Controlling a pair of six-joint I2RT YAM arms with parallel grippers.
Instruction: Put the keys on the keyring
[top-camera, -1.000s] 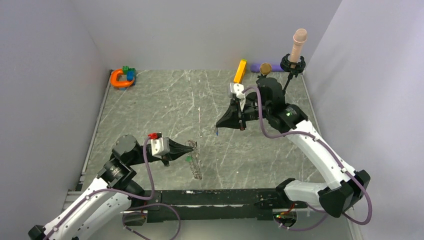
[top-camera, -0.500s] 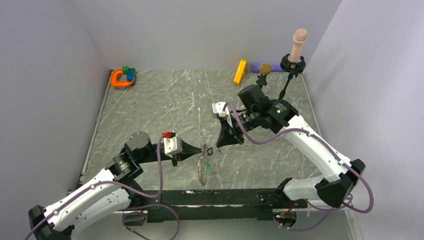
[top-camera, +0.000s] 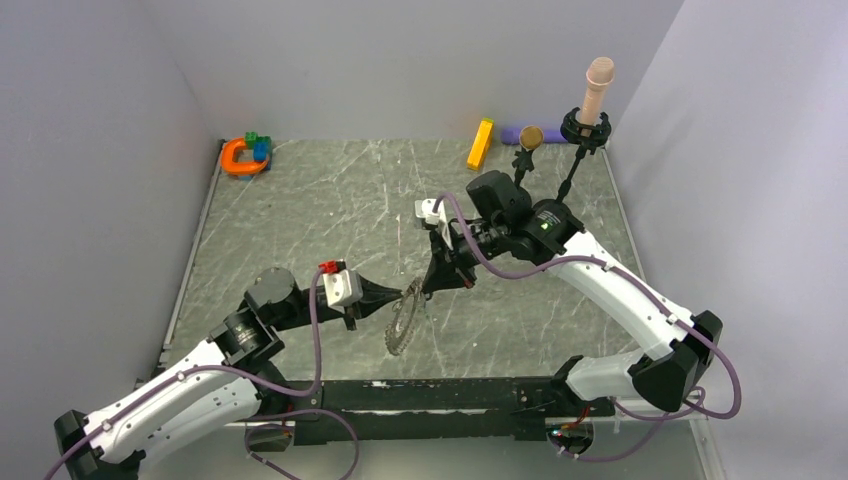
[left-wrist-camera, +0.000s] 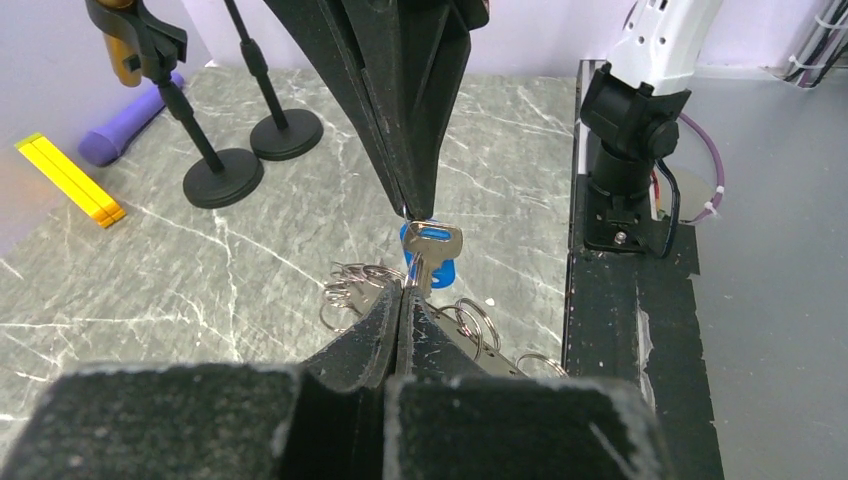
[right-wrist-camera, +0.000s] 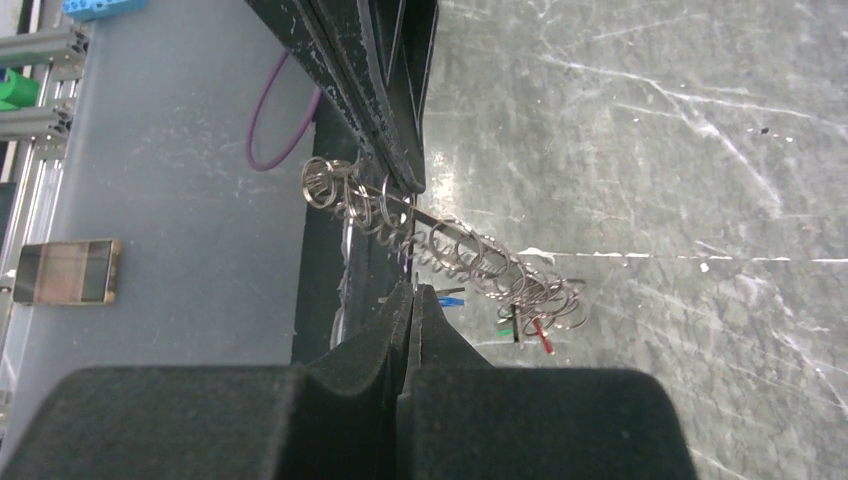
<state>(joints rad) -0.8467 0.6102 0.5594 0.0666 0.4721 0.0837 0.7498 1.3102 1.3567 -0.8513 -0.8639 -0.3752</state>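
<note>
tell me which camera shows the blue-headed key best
The left wrist view: the small blue-headed silver key sits mid-frame and large, pinched from above by the right gripper. The right wrist view shows only a blue sliver by its own gripper tips, perhaps that key. In the top view it is too small to make out.

- The table (top-camera: 330, 220) has a grey-green stone pattern with thin white veins.
- Plain pale lilac-grey walls (top-camera: 400, 60) close its left, back and right sides.
- A black rail (top-camera: 430, 395) runs along the near edge.
- The light is soft and even.
</note>
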